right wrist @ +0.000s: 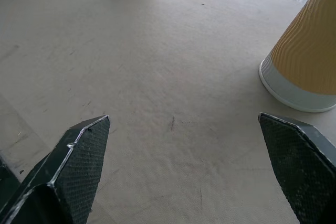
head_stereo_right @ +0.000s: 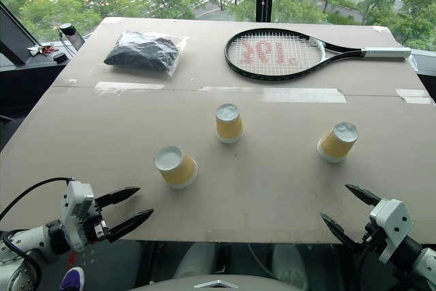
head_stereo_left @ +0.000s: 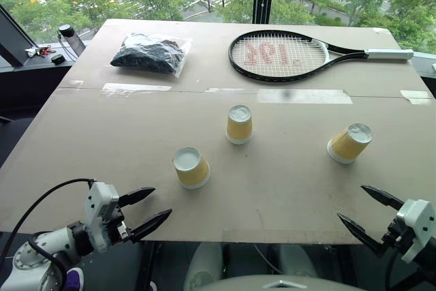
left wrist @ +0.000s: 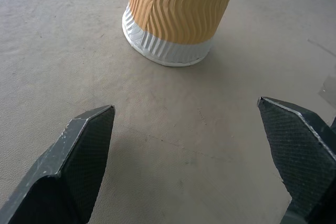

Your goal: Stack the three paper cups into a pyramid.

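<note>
cups all sit upside down and apart on the table (head_stereo_left: 102,148), nothing stacked. you've got the left cup (head_stereo_left: 191,167) lower left of centre, the middle cup (head_stereo_left: 239,125) at centre, and the right cup (head_stereo_left: 349,143) at right, looking tilted. left gripper (head_stereo_left: 147,209) at lower left, fingers spread wide, empty, short of the left cup. right gripper (head_stereo_left: 364,215) at lower right, also wide, empty.

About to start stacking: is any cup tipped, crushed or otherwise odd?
Nothing stands out. All three paper cups sit upside down and apart on the table: left cup, middle cup, right cup. None looks crushed. Both tools are open.
</note>
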`<move>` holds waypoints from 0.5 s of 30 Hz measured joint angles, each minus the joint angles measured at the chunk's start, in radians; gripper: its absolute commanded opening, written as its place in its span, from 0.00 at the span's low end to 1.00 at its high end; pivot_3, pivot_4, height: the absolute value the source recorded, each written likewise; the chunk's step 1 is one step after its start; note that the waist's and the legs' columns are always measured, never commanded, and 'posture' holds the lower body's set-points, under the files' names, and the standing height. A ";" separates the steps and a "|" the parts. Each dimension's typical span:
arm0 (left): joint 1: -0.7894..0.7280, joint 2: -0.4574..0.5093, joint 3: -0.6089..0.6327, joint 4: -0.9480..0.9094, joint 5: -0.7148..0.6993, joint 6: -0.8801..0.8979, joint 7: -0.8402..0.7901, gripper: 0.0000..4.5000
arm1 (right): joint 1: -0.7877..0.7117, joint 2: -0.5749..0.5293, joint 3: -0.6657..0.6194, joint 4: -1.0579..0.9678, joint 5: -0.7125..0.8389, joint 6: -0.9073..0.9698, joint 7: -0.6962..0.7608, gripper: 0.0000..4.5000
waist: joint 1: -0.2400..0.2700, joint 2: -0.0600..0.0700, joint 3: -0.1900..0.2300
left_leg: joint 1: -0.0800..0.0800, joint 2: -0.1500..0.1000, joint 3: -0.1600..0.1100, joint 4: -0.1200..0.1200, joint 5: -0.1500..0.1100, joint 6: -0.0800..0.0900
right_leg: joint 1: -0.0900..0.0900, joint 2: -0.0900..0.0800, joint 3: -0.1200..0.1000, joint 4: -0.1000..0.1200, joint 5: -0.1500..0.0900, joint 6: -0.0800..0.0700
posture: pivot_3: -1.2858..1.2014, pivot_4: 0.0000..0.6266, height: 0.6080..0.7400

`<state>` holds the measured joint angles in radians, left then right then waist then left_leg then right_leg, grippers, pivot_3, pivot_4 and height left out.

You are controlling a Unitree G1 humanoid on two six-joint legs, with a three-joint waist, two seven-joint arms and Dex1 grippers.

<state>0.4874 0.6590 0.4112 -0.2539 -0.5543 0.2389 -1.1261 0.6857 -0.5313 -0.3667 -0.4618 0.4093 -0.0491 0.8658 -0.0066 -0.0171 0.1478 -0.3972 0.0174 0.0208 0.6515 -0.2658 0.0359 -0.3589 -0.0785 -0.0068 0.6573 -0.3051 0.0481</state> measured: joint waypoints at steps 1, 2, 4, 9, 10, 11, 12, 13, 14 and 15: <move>0.000 0.000 0.000 0.000 0.000 0.000 0.000 1.00 | 0.000 0.000 0.000 0.000 0.000 0.000 0.000 1.00 | 0.000 0.000 0.000 | 0.000 0.000 0.000 0.000 0.000 0.000 | 0.000 0.000 0.000 0.000 0.000 0.000 | 0.52 0.24 1.00; -0.001 -0.001 0.000 0.000 0.000 -0.002 -0.001 1.00 | -0.007 0.000 0.001 0.000 0.000 0.002 -0.001 1.00 | 0.000 0.000 0.000 | 0.000 0.000 0.000 0.000 0.000 0.000 | 0.000 0.000 0.000 0.000 0.000 0.000 | 0.52 0.24 1.00; -0.008 -0.016 0.001 0.002 -0.003 -0.012 -0.005 1.00 | -0.040 0.000 0.010 0.000 0.000 0.008 -0.008 1.00 | -0.003 0.000 0.000 | 0.000 0.000 0.000 0.000 0.000 0.000 | 0.000 0.000 0.000 0.000 0.000 0.000 | 0.52 0.24 1.00; -0.028 -0.037 0.001 0.003 -0.019 -0.049 -0.025 1.00 | -0.092 0.001 0.051 -0.005 0.006 0.023 -0.020 1.00 | 0.001 0.001 0.000 | 0.000 0.000 0.000 0.000 0.000 0.000 | 0.000 0.000 -0.001 0.000 0.000 0.000 | 0.52 0.24 1.00; -0.027 -0.038 0.001 0.006 -0.019 -0.053 -0.029 1.00 | -0.095 0.001 0.055 -0.005 0.008 0.022 -0.018 1.00 | 0.001 0.001 0.000 | 0.000 0.000 0.000 0.000 0.000 0.000 | 0.000 0.000 -0.001 0.000 0.000 0.000 | 0.52 0.24 1.00; -0.027 -0.038 0.001 0.010 -0.019 -0.055 -0.031 1.00 | -0.097 0.001 0.055 -0.005 0.009 0.022 -0.017 1.00 | 0.002 0.001 0.000 | 0.000 0.000 0.000 0.000 0.000 0.000 | 0.000 0.000 -0.001 0.000 0.000 0.000 | 0.52 0.24 1.00; -0.026 -0.038 0.002 0.013 -0.019 -0.059 -0.036 1.00 | -0.101 0.001 0.055 -0.005 0.010 0.022 -0.018 1.00 | 0.001 0.001 0.000 | 0.000 0.000 0.000 0.000 0.000 0.000 | 0.000 0.000 -0.001 0.000 0.000 0.000 | 0.52 0.24 1.00; -0.022 -0.038 0.002 0.018 -0.026 -0.067 -0.050 1.00 | -0.111 0.001 0.056 -0.004 0.012 0.023 -0.020 1.00 | 0.001 0.001 0.000 | 0.000 0.000 0.000 0.000 0.000 0.000 | 0.000 0.000 -0.001 0.000 0.000 0.000 | 0.52 0.24 1.00; -0.020 -0.038 0.002 0.023 -0.034 -0.074 -0.064 1.00 | -0.123 0.002 0.057 -0.004 0.018 0.024 -0.022 1.00 | 0.000 0.001 0.000 | 0.000 0.000 0.000 0.000 0.000 0.000 | 0.000 0.000 -0.001 0.001 0.000 0.000 | 0.52 0.24 1.00; -0.019 -0.038 0.004 0.024 -0.038 -0.079 -0.073 1.00 | -0.129 0.002 0.058 -0.004 0.021 0.027 -0.024 1.00 | 0.000 0.000 0.000 | 0.000 0.000 0.000 0.000 0.000 0.000 | 0.000 0.000 -0.001 0.001 0.000 0.000 | 0.52 0.24 1.00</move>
<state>0.4682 0.6212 0.4148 -0.2296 -0.5927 0.1600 -1.1987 0.5565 -0.5290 -0.3090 -0.4663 0.4303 -0.0226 0.8418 -0.0067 -0.0167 0.1476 -0.3972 0.0171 0.0209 0.6520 -0.2657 0.0360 -0.3587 -0.0784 -0.0076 0.6582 -0.3049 0.0483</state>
